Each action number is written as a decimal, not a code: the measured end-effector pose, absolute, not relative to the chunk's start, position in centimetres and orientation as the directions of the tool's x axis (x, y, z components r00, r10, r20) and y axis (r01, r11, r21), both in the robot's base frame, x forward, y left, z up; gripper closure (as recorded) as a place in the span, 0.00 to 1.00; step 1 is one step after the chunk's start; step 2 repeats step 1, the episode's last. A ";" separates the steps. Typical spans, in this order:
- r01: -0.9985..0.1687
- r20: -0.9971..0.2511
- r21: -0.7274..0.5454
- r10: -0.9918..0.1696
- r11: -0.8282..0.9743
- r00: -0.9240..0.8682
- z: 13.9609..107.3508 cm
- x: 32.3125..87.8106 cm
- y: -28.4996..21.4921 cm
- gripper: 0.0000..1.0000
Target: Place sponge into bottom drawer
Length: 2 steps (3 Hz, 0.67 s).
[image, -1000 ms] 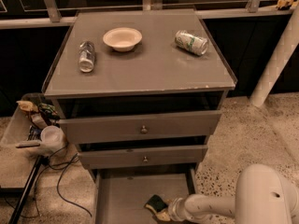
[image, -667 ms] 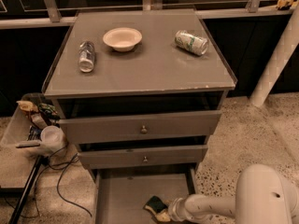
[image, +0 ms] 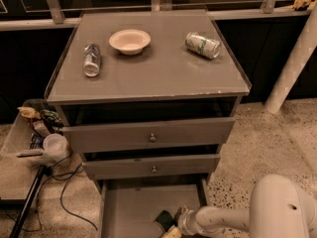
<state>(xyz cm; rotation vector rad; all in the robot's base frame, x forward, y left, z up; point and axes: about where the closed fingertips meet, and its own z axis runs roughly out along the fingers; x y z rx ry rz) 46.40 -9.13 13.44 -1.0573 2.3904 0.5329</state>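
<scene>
Occupying grey, flat-floored bottom drawer (image: 128, 208): rectangular dark-topped sponge (image: 163, 218) at tip of white claw (image: 172, 226), gripper open.

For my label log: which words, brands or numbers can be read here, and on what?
No text can be read.
On the green-and-white can: print too blurred.
On the silvery container: label too blurred.
On the gripper, beside the sponge over the bottom drawer: no marking visible.

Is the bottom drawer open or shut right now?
Open. The bottom drawer is pulled out past the two upper drawers, its grey floor showing; the gripper is over its front part, at the sponge.
</scene>
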 end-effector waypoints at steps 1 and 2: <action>-0.762 -0.559 0.157 -0.580 0.628 -0.593 13.4 46.4 -9.1 0.00; -0.762 -0.559 0.157 -0.580 0.628 -0.593 13.4 46.4 -9.1 0.00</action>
